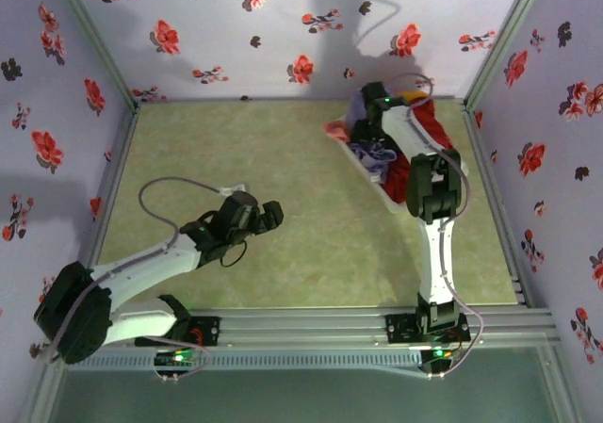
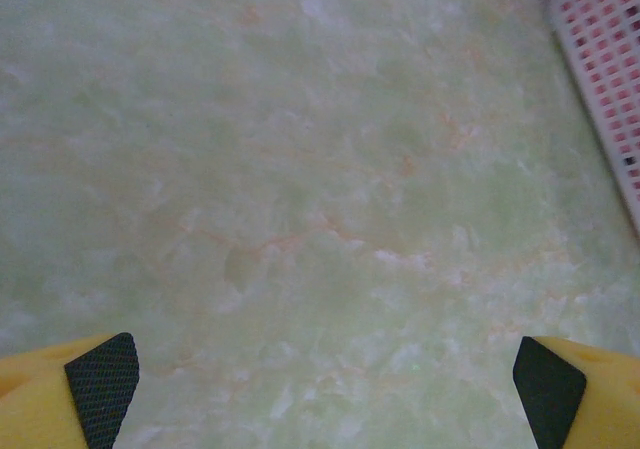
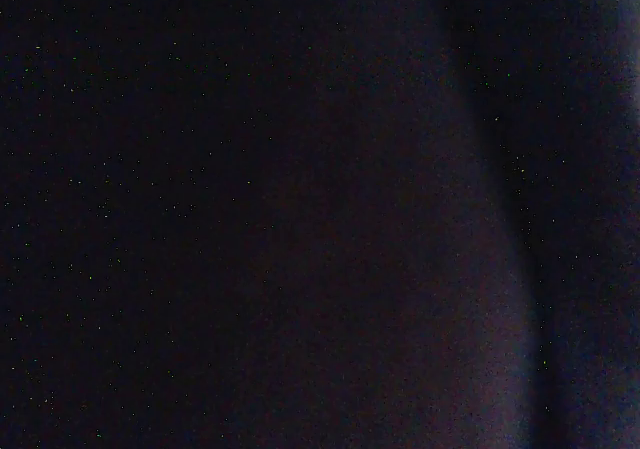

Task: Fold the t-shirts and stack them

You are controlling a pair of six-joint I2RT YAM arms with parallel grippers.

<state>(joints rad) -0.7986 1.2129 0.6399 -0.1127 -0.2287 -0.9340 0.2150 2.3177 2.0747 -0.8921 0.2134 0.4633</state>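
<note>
Red t-shirt (image 1: 431, 122) and lavender t-shirt (image 1: 355, 114) heaped in white basket (image 1: 359, 165) | we see left jaws spread above green surface (image 2: 300, 169) | right jaws spread too, down among the cloth

Table top (image 1: 283, 169): pale green, marbled with faint orange veins; the same mottled surface is seen close up in the left wrist view (image 2: 300, 169).
Basket (image 1: 362, 167): white plastic, at the far right of the table, its long side running diagonally; its lattice wall (image 2: 600, 59) sits at the upper right of the left wrist view (small square holes in rows).
Walls (image 1: 283, 27): lavender paper printed with red and dark flowers, on the back and both sides.
Corner posts (image 1: 94, 37): grey metal, at the back corners.
Rails (image 1: 311, 324): slotted aluminium along the near table edge.
</note>
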